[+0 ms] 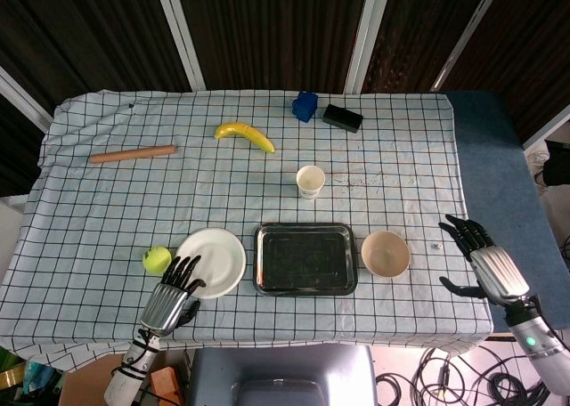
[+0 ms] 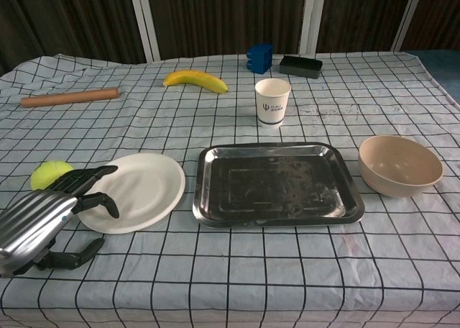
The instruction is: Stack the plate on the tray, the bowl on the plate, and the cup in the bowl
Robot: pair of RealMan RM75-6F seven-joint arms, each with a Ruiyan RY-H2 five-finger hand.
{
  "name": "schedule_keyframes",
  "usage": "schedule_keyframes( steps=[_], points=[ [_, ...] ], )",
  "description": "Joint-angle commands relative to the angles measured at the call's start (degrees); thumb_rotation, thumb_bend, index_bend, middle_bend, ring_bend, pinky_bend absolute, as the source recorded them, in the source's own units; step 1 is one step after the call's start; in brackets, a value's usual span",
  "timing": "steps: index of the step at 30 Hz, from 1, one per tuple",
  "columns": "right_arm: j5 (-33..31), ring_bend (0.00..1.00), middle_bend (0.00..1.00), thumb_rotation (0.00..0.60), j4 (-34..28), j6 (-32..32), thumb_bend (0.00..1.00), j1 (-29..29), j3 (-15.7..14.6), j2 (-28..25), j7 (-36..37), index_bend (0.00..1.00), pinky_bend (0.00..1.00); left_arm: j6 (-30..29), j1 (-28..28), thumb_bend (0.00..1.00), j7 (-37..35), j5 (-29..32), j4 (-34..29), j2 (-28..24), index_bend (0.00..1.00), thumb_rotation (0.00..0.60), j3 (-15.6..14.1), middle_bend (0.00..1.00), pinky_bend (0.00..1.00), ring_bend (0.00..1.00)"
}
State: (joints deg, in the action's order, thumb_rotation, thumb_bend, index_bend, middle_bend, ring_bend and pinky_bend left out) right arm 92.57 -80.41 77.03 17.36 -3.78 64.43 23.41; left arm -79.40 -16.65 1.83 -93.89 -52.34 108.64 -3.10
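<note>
A white plate (image 1: 214, 261) (image 2: 134, 190) lies on the cloth left of the empty steel tray (image 1: 304, 259) (image 2: 277, 184). The tan bowl (image 1: 385, 254) (image 2: 399, 165) stands right of the tray. A white paper cup (image 1: 310, 181) (image 2: 272, 101) stands upright behind the tray. My left hand (image 1: 172, 297) (image 2: 43, 220) rests at the plate's near left edge, fingers spread, holding nothing. My right hand (image 1: 485, 265) is open off to the right of the bowl, near the table's right edge, and shows only in the head view.
A green tennis ball (image 1: 157, 259) (image 2: 49, 175) sits just left of the plate, by my left hand. Farther back lie a banana (image 1: 244, 134), a wooden rolling pin (image 1: 132, 153), a blue block (image 1: 305, 105) and a black box (image 1: 342, 117).
</note>
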Motion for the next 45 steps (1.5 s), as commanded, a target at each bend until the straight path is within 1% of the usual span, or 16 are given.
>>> schedule_keyframes(
  steps=[1, 7, 12, 17, 23, 30, 33, 38, 41, 45],
  points=[
    [0.03, 0.0, 0.0, 0.6, -0.19, -0.16, 0.18, -0.19, 0.0, -0.29, 0.08, 0.0, 0.0, -0.22, -0.22, 0.37, 0.57, 0.17, 1.67, 1.11, 0.44, 0.6, 0.52, 0.0, 0.0, 0.0],
    [-0.16, 0.0, 0.0, 0.6, -0.5, -1.19, 0.18, -0.35, 0.03, -0.57, 0.1, 0.0, 0.0, -2.35, -0.48, 0.37, 0.33, -0.55, 6.87, 3.77, 0.52, 0.6, 0.98, 0.01, 0.0, 0.0],
    [-0.5, 0.0, 0.0, 0.6, -0.63, -2.3, 0.18, -0.4, 0.05, -0.85, 0.05, 0.0, 0.0, -4.74, -1.11, 0.37, -3.53, -1.7, 11.77, 6.41, 0.57, 0.6, 1.03, 0.06, 0.0, 0.0],
    [-0.47, 0.0, 0.0, 0.6, -0.93, -2.7, 0.18, -0.57, 0.07, -1.29, 0.07, 0.0, 0.0, -5.09, -1.77, 0.34, -7.63, -1.5, 16.09, 8.65, 0.62, 0.6, 1.41, 0.1, 0.0, 0.0],
    [-0.25, 0.0, 0.0, 0.6, -0.91, -2.99, 0.18, -0.77, 0.05, -1.58, 0.06, 0.0, 0.0, -6.63, -1.73, 0.35, -9.76, -1.72, 19.21, 10.04, 0.66, 0.6, 1.15, 0.12, 0.0, 0.0],
    [0.11, 0.0, 0.0, 0.6, -0.93, -3.13, 0.18, -0.83, 0.16, -1.73, 0.33, 0.0, 0.0, -8.31, -1.55, 0.42, -11.83, -2.03, 21.05, 10.49, 0.68, 0.6, 0.7, 0.13, 0.0, 0.0],
    [0.17, 0.0, 0.0, 0.6, -0.92, -3.4, 0.18, -0.81, 0.17, -1.71, 0.2, 0.0, 0.0, -9.49, -1.44, 0.44, -12.43, -2.2, 21.51, 10.62, 0.68, 0.6, 0.64, 0.13, 0.0, 0.0],
    [0.16, 0.0, 0.0, 0.6, -1.12, -3.57, 0.18, -0.87, 0.28, -1.71, -0.05, 0.0, 0.0, -13.83, -0.9, 0.43, -13.58, -2.99, 22.16, 10.69, 0.68, 0.6, 0.53, 0.13, 0.0, 0.0],
    [0.13, 0.0, 0.0, 0.6, -1.22, -3.45, 0.18, -1.0, 0.38, -1.75, -0.11, 0.0, 0.0, -17.44, -0.85, 0.43, -13.57, -3.69, 21.42, 10.15, 0.68, 0.6, 0.76, 0.13, 0.0, 0.0],
    [-0.06, 0.0, 0.0, 0.6, -1.46, -3.3, 0.18, -1.16, 0.61, -1.78, -0.16, 0.0, 0.0, -19.28, -2.38, 0.43, -11.76, -4.69, 18.04, 8.85, 0.68, 0.6, 1.2, 0.14, 0.0, 0.0]
  ],
)
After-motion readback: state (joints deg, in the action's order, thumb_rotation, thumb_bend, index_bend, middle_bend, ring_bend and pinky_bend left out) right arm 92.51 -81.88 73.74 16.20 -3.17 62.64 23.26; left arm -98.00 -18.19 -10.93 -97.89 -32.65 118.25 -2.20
